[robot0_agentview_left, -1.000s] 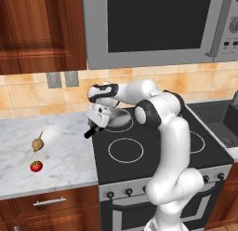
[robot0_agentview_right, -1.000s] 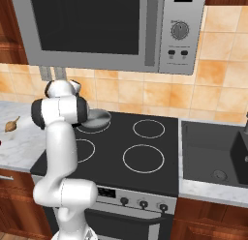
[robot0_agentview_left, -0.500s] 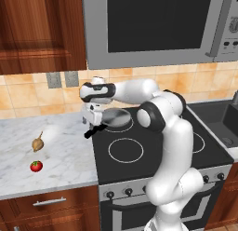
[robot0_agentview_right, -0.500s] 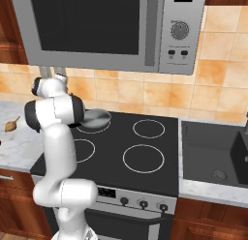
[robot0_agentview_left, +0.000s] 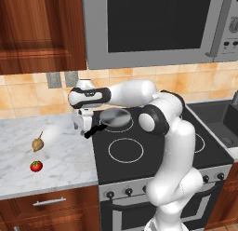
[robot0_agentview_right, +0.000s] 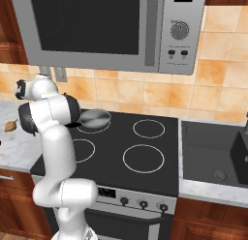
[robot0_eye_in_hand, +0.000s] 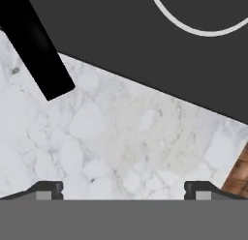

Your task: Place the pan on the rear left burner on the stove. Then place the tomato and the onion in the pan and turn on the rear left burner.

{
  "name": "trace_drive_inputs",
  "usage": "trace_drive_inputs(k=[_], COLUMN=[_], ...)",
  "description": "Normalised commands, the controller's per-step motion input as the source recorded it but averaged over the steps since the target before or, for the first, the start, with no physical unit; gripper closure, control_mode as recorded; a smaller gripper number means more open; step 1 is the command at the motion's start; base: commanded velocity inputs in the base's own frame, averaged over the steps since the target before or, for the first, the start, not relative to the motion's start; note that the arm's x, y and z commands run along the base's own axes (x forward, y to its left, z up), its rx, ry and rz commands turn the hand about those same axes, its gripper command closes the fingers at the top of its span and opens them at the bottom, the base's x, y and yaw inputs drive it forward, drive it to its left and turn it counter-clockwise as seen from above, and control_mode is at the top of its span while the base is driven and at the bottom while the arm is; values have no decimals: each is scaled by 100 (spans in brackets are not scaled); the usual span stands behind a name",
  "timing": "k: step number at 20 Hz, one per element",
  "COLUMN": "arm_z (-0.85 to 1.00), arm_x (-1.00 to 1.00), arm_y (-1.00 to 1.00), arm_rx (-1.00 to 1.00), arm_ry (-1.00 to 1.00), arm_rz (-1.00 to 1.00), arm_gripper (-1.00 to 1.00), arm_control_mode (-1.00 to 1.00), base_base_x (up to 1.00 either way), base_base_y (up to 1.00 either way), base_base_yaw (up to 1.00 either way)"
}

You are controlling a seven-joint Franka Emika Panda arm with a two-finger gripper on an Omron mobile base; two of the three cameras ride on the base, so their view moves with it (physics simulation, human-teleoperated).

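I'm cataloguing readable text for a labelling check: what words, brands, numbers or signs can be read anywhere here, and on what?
No text can be read anywhere.
Grey steel microwave control panel: a round dial with marks and small buttons, too small and blurred to read.
Steel front panel of the black glass stove: small black knobs, no legible marks.
Black glass cooktop: white circle outlines, no lettering.

1 pan (robot0_agentview_left: 115, 117), 1 tomato (robot0_agentview_left: 36, 166), 1 onion (robot0_agentview_left: 37, 143)

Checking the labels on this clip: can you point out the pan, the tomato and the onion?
pan (robot0_agentview_left: 116, 117), left base view, on its steel bowl.
tomato (robot0_agentview_left: 36, 166), left base view, on its red body.
onion (robot0_agentview_left: 37, 143), left base view, on its tan bulb.
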Motion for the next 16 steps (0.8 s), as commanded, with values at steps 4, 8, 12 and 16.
trace_drive_inputs(k=[4, 8, 12, 16], arm_z=[5, 3, 4, 13], arm_x=[-28, -12, -5, 0], arm_y=[49, 42, 32, 24], arm_rx=[-10, -13, -14, -10], arm_ry=[0, 0, 0, 0], arm_rz=[2, 12, 16, 20], arm_gripper=[-100, -100, -100, -100], arm_control_mode=[-100, -100, -100, -100], base_base_x=[0, 0, 0, 0], base_base_y=[0, 0, 0, 0], base_base_yaw=[0, 0, 0, 0])
